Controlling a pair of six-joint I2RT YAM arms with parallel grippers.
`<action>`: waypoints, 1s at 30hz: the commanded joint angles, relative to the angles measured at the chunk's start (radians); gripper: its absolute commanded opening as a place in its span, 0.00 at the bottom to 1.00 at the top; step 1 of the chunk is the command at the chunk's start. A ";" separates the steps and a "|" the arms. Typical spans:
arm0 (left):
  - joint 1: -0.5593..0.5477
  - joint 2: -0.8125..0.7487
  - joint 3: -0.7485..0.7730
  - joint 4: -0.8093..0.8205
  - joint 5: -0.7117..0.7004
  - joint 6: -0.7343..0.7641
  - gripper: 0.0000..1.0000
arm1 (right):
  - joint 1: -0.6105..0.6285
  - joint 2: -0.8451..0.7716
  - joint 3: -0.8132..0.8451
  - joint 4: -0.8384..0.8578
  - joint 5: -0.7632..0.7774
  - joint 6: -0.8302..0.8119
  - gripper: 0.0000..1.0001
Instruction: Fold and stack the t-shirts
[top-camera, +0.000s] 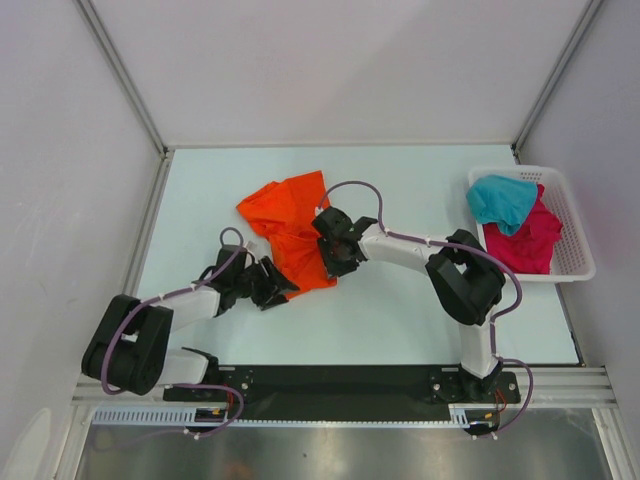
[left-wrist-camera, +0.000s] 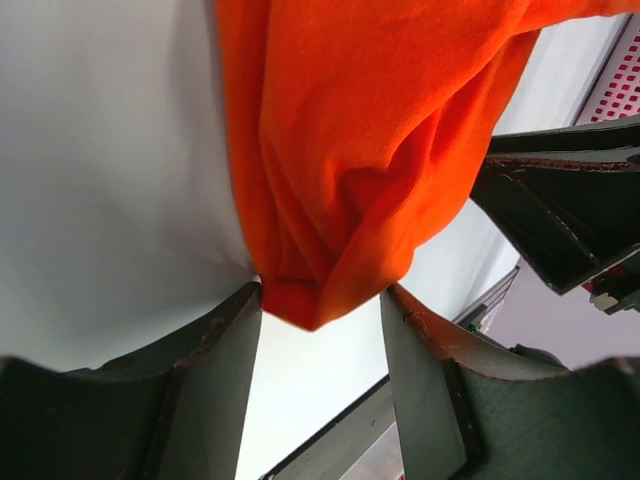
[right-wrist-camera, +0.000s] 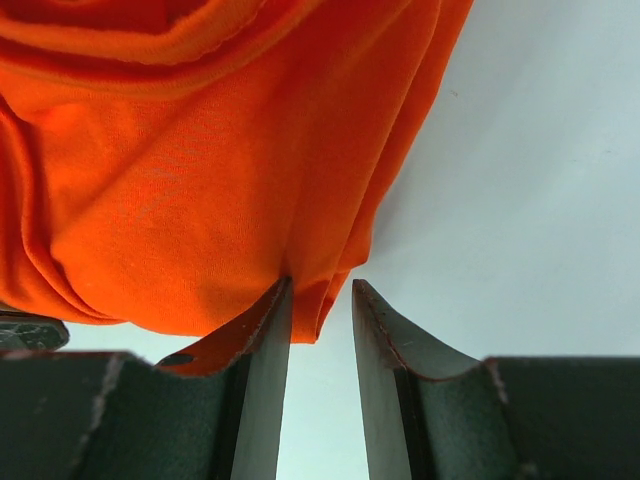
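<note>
The orange t-shirt lies crumpled on the table between my two grippers. My left gripper is at its near left edge. In the left wrist view that gripper stands open, with a hanging corner of the orange t-shirt at its fingertips. My right gripper is at the shirt's right edge. In the right wrist view it is open too, and a fold of the orange t-shirt rests against the left finger. The teal t-shirt and the pink t-shirt lie in the basket.
A white slotted basket stands at the table's right edge, holding the two other shirts. The right arm's elbow reaches over the table's right half. Enclosure walls and posts surround the table. A black base rail runs along the near edge.
</note>
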 joint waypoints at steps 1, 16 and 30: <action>-0.029 0.045 0.035 0.046 -0.043 -0.007 0.57 | 0.005 -0.017 -0.007 0.036 -0.010 0.023 0.36; -0.062 0.064 0.073 0.052 -0.092 -0.008 0.00 | 0.015 -0.020 -0.056 0.073 -0.042 0.046 0.00; -0.047 -0.078 0.141 -0.177 -0.158 0.083 0.00 | -0.002 -0.109 -0.195 0.159 0.008 0.081 0.00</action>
